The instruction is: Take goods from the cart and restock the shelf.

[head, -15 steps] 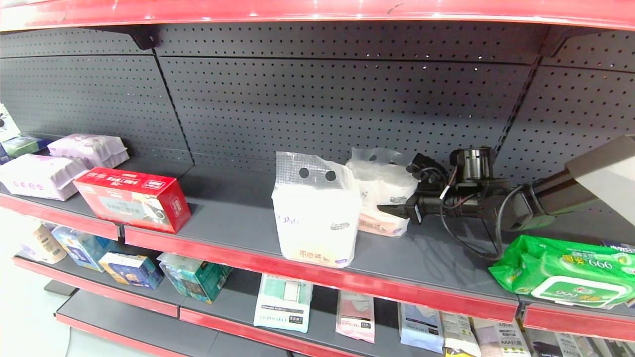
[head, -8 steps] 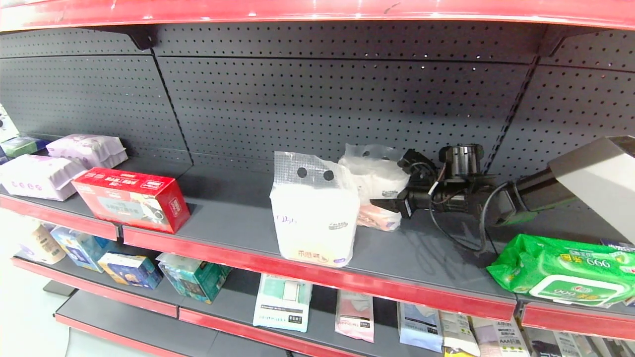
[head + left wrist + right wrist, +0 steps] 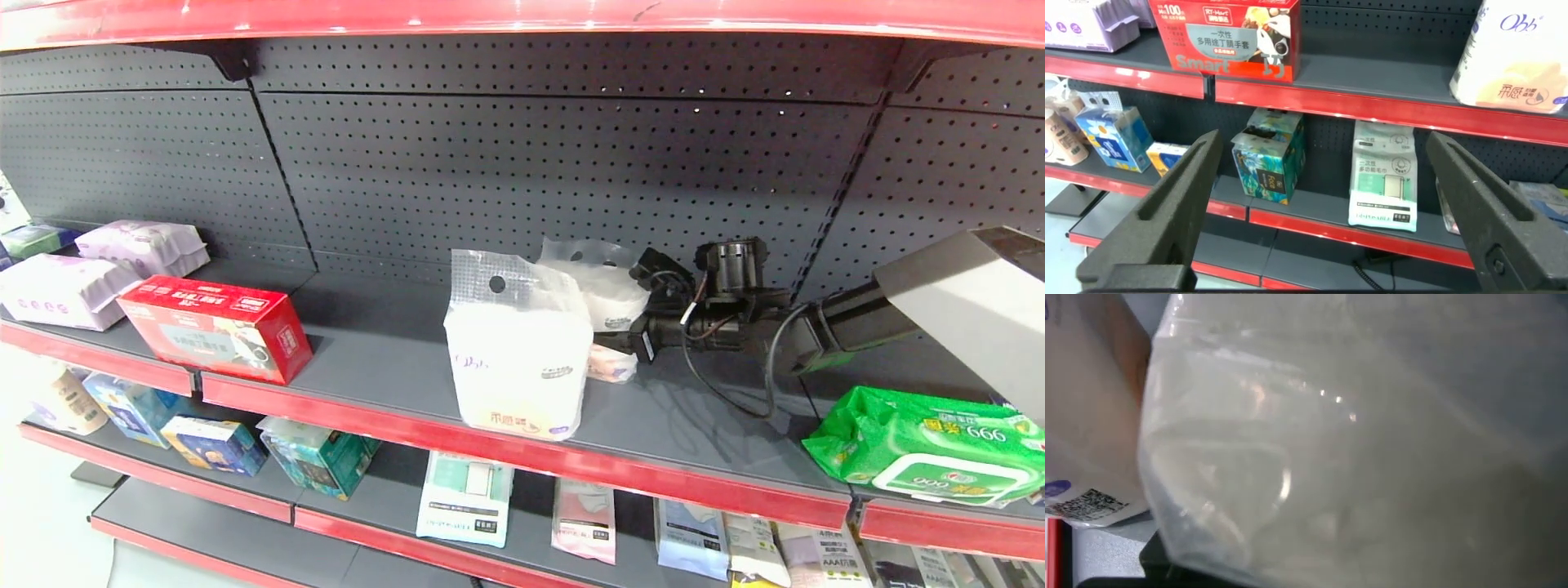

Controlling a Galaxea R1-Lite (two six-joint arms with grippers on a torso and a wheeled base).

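a: head view first. whereabouts of the clear-wrapped pack (image 3: 594, 287)?

b: on the shelf (image 3: 392, 351), far back near the pegboard wall (image 3: 531, 163), just behind and to the right of the front pack (image 3: 518, 359), partly hidden by it. standing tall, long axis up and down, handle flap on top, leaning slightly. resting on the board or held just off it: cannot tell.

a: and seen from the right gripper (image 3: 630, 341)?

b: immediately left of it, touching. reaching in from the right, pointing left along the shelf, level with the pack's lower half. same story in the right wrist view: glossy wrap pressed right up to the lens.

a: clamped or spread?

b: cannot tell; hidden by the wrap.

a: left gripper (image 3: 1323, 137)?

b: spread wide, nothing between. down in front of the lower shelves, facing the red box (image 3: 1237, 37) and the shelf fronts, well apart from the pack.

a: nearer arm, then?

b: right, by far. looks like the placing step, not yet finished.

a: the one thing to watch?

b: the left-right line. pack to the left of the tool, front pack just near-left of that, so pushing further left tucks it behind the front pack. better to settle it upright near the back wall and draw away to the right, toward the green wipes pack (image 3: 922, 445). risk of nudging the front pack toward the near edge.
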